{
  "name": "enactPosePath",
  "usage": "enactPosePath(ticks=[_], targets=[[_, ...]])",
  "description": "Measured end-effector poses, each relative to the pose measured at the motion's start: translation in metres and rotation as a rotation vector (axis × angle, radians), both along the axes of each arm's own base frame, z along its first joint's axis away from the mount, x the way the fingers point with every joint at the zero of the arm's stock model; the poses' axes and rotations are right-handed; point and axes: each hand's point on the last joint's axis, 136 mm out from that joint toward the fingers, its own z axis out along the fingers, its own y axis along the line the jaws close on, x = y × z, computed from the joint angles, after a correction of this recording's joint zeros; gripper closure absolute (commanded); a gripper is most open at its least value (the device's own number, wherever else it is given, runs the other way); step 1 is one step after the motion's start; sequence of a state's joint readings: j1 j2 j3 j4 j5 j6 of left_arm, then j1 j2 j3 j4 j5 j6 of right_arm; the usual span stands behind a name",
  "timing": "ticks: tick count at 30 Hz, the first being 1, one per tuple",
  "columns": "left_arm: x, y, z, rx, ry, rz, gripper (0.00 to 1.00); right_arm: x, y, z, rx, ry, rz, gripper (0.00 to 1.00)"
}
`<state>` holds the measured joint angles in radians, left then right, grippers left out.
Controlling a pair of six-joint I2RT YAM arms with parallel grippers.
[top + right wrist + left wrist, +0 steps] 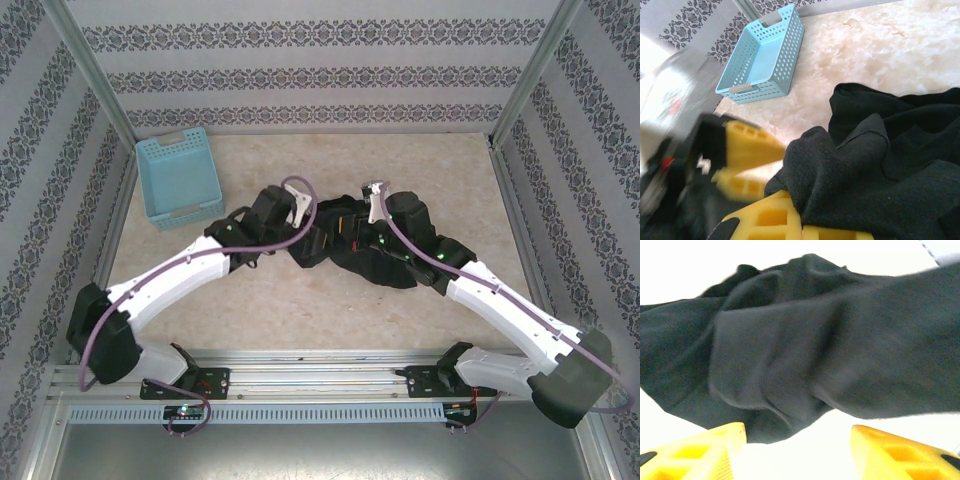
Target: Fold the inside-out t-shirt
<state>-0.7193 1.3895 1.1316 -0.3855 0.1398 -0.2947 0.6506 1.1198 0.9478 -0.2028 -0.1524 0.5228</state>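
On the pale bench (400,160), mid-surface: black t-shirt (815,350), bunched. Handles soft, floppy, light; best pinched at hem or shoulders. Left fingers (705,452) apart, empty; right fingers (770,220) clamped on cloth.

One t-shirt (335,255) (black) — one basket (178,182) — two arms (180,268) (510,305).

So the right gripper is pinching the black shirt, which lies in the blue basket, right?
Not quite. The shirt lies on the table, apart from the basket, as the right wrist view shows. The right gripper does pinch it.
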Motion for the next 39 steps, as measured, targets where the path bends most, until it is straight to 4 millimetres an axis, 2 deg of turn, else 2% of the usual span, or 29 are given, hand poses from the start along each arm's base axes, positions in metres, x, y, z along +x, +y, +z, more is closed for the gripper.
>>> enactPosePath(ticks=[3, 5, 9, 12, 14, 16, 19, 25, 28, 33, 36, 39], targets=[[-0.024, -0.016, 0.004, 0.000, -0.050, -0.055, 0.34, 0.002, 0.001, -0.001, -0.002, 0.010, -0.006, 1.00], [-0.029, -0.022, 0.002, -0.005, -0.064, -0.062, 0.33, 0.002, 0.001, 0.000, 0.000, 0.014, -0.008, 1.00], [-0.014, -0.022, -0.010, -0.005, -0.066, 0.022, 0.29, 0.003, 0.002, 0.004, 0.015, 0.019, -0.016, 1.00], [-0.001, -0.024, -0.024, 0.002, -0.053, 0.091, 0.30, 0.003, 0.001, 0.004, 0.022, 0.026, -0.021, 1.00], [0.005, -0.025, -0.034, 0.006, -0.040, 0.127, 0.37, 0.003, 0.001, 0.004, 0.027, 0.031, -0.028, 1.00], [0.011, -0.025, -0.039, 0.012, -0.033, 0.159, 0.51, 0.005, -0.001, 0.003, 0.023, 0.034, -0.043, 1.00], [0.017, -0.022, -0.034, 0.006, -0.044, 0.205, 0.69, 0.007, -0.010, -0.004, -0.013, 0.045, -0.087, 1.00], [0.021, -0.018, -0.027, -0.002, -0.060, 0.226, 0.94, 0.011, -0.024, -0.017, -0.081, 0.065, -0.159, 1.00], [0.020, -0.021, -0.026, -0.011, -0.053, 0.215, 1.00, 0.015, -0.028, -0.017, -0.102, 0.065, -0.185, 1.00], [0.012, -0.029, -0.019, -0.043, -0.017, 0.167, 1.00, 0.025, -0.032, -0.020, -0.148, 0.062, -0.230, 1.00], [0.003, -0.033, -0.007, -0.084, 0.007, 0.134, 1.00, 0.031, -0.034, -0.026, -0.184, 0.061, -0.249, 1.00], [-0.008, -0.032, 0.013, -0.135, 0.011, 0.104, 1.00, 0.036, -0.037, -0.035, -0.223, 0.063, -0.264, 1.00]])
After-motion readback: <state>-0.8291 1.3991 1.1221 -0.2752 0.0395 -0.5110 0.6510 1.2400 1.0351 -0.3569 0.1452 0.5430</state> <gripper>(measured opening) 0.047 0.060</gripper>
